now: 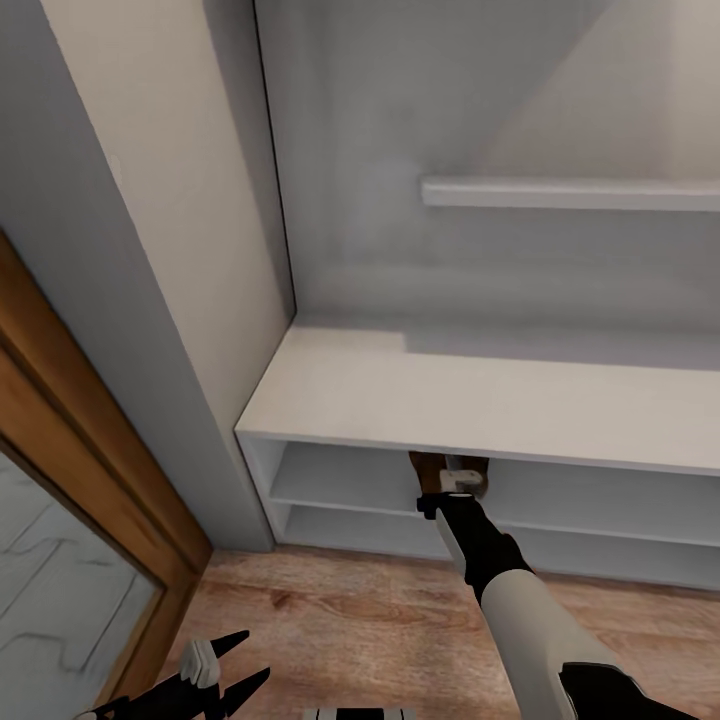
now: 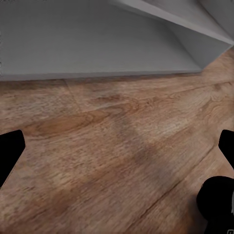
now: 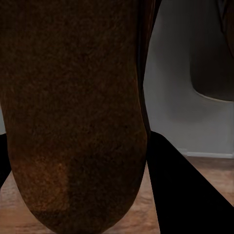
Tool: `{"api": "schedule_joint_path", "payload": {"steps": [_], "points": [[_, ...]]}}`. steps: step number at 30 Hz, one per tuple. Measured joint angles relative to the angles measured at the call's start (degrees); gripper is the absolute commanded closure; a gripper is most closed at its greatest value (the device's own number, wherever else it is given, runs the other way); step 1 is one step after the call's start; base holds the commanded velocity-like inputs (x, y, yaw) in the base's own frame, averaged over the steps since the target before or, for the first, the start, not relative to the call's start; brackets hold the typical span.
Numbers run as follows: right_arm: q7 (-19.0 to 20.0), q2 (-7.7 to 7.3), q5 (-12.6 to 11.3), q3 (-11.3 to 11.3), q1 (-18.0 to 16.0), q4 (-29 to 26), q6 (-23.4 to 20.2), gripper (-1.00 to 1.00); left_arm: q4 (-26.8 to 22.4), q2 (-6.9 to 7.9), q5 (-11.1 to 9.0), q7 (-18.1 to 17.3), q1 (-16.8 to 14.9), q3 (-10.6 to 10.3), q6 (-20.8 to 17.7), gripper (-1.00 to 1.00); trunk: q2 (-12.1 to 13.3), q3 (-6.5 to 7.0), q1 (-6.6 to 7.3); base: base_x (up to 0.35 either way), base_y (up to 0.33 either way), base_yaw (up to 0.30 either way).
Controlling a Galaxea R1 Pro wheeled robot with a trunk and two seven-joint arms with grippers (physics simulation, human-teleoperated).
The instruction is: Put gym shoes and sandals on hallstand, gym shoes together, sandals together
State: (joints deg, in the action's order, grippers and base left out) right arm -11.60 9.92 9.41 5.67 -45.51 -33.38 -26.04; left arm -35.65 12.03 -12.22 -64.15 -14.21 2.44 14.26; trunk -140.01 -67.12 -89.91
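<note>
Under the hallstand's (image 1: 470, 400) front edge, the right claw (image 1: 458, 484) grips a sandal (image 3: 73, 112) at the upper slot. Low over open floor (image 2: 117, 156), the left claw (image 1: 222, 668) is spread apart.

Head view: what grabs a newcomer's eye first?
The right arm reaching into the upper slot of the light grey hallstand, its right gripper holding a flat brown leather sandal under the bench top. Next, the left gripper hanging low over the wood-grain plank floor, jaws spread.

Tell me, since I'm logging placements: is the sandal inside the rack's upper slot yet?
Partly in. The right gripper holds the brown sandal at the upper slot's mouth of the hallstand, under the bench top; how deep it sits, cannot tell.
</note>
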Motion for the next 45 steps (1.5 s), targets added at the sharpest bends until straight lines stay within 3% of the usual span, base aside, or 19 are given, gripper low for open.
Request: {"api": "schedule_joint_path", "payload": {"steps": [29,30,45], "points": [[0.0,0.00,0.0,0.0,0.0,0.0,0.0,1.00,0.0,0.00,-0.1,0.0,0.0,0.1,0.0,-1.00,0.0,0.00,-0.02,0.046,0.000,0.000],[0.0,0.00,0.0,0.0,0.0,0.0,0.0,-1.00,0.0,0.00,-0.1,0.0,0.0,0.1,0.0,-1.00,0.0,0.00,-0.02,0.002,0.000,0.000],[-0.1,0.00,-0.2,0.0,0.0,0.0,0.0,-1.00,0.0,0.00,-0.1,0.0,0.0,0.2,0.0,-1.00,0.0,0.00,-0.02,0.000,0.000,0.000]]}}
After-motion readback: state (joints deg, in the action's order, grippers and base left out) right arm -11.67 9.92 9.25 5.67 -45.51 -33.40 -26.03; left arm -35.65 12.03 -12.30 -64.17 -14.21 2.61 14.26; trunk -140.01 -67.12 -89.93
